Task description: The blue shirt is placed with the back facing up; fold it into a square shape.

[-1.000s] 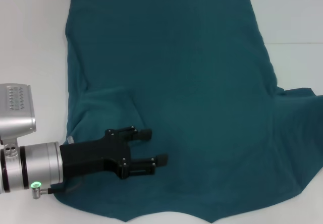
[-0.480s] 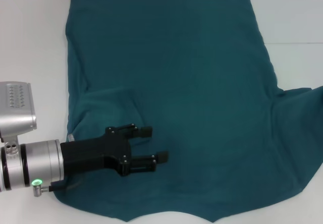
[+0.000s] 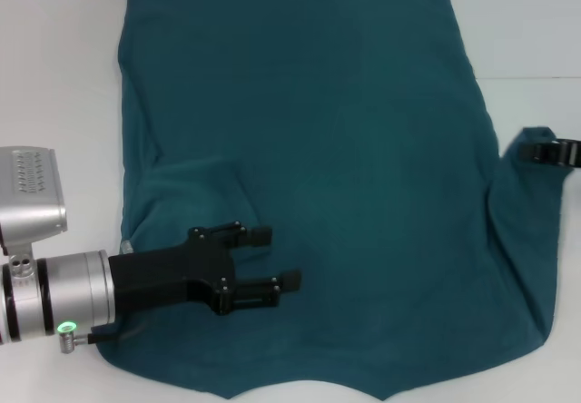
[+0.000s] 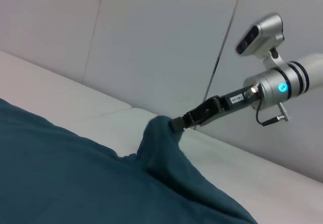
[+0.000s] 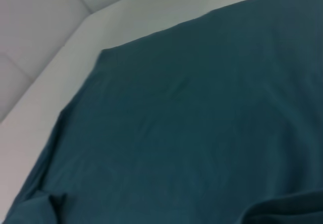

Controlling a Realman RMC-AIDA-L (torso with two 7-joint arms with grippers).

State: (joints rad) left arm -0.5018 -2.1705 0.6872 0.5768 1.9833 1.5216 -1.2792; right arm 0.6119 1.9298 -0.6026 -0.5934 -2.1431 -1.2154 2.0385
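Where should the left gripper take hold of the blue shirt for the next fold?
Probably the blue shirt's left edge near the folded-in sleeve, approached from the robot's left. The left gripper hovers open over that side, while the right gripper holds the opposite sleeve lifted.

Right gripper (image 3: 545,152) mostly cut off at the right edge; blue shirt's hem is fully in view.
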